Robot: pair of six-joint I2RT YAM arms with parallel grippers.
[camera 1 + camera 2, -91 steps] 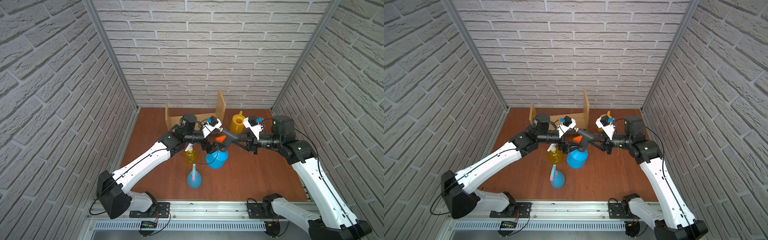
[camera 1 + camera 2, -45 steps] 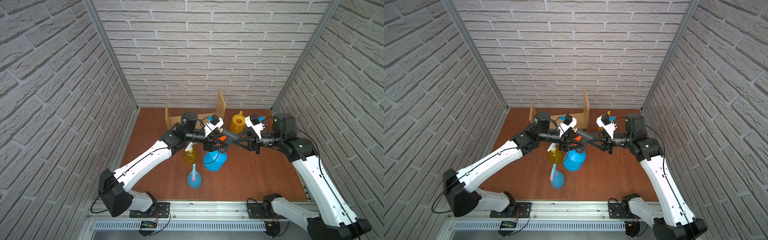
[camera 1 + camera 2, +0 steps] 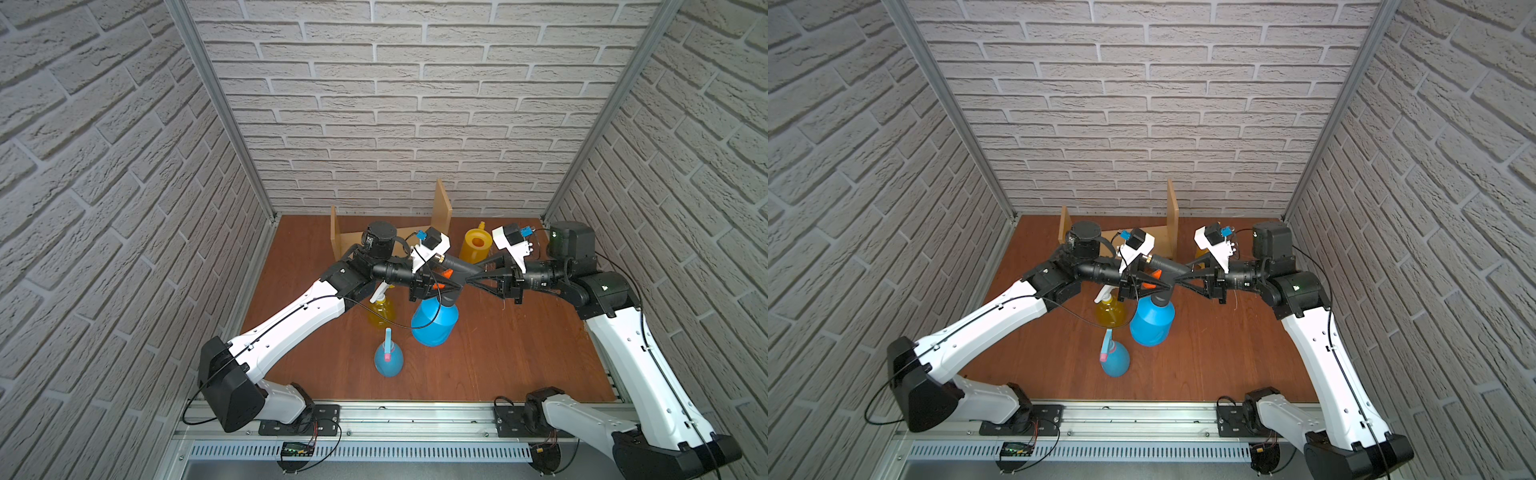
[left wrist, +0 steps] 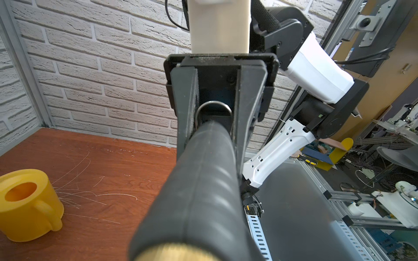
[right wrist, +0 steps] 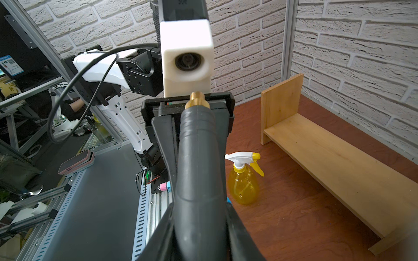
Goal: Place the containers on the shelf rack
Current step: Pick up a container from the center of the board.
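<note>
Rack board (image 5: 328,162) bare, left arm (image 3: 299,316) and right arm (image 3: 619,336) bridging its front (sprayer (image 3: 434,326) between them), yellow bottle (image 3: 381,311) beneath, teardrop bottle (image 3: 388,361) nearer, right floor (image 3: 519,353) open.

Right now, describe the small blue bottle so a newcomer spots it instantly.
Start at the wooden rack at the back and come forward across the table. Nearest the front rail stands the small blue bottle, in front of the yellow bottle and beside the bigger sprayer. Only it has a teardrop body and a pink spot on its neck.

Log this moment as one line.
left gripper | shut on sprayer handle | right gripper | shut on same handle | rack | sprayer not placed yet
</note>
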